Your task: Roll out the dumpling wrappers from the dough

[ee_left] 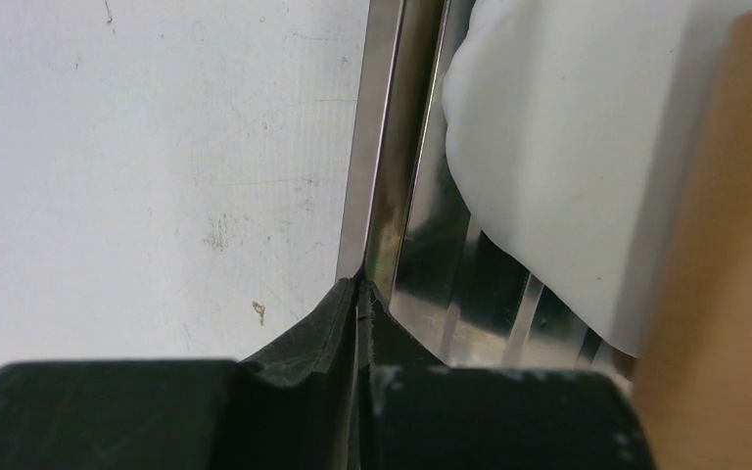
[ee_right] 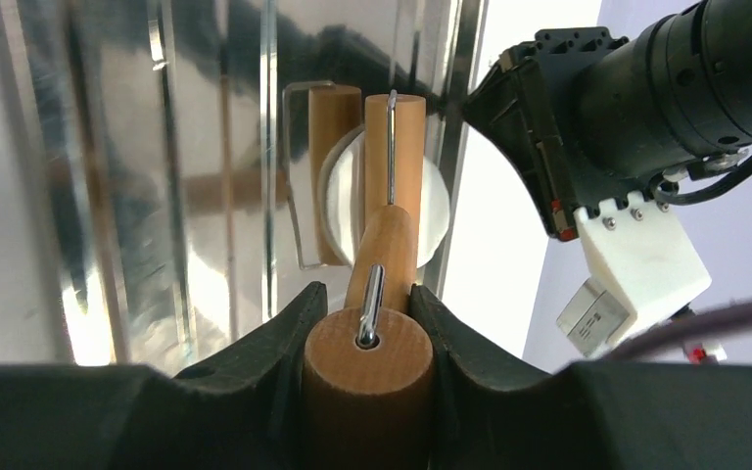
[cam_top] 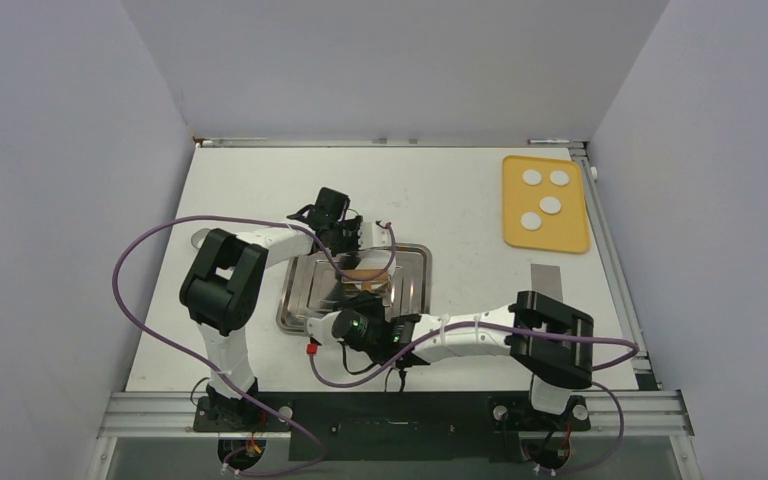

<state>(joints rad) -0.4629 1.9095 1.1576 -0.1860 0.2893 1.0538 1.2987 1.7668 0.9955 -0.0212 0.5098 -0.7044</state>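
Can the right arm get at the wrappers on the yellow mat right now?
Probably not yet: the right gripper is full, clamped on the rolling pin; the way to the dumpling wrappers looks free.

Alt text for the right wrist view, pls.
The right claw grips a small wooden rolling pin by its handle, and the roller lies over a round of white dough in a shiny metal tray. The left arm, dark and bulky, sits at upper right beside the tray's edge.

The white desk [cam_top: 440, 190] carries a shiny metal tray [cam_top: 302, 292] near its middle and a yellow mat [cam_top: 563, 236] far right.
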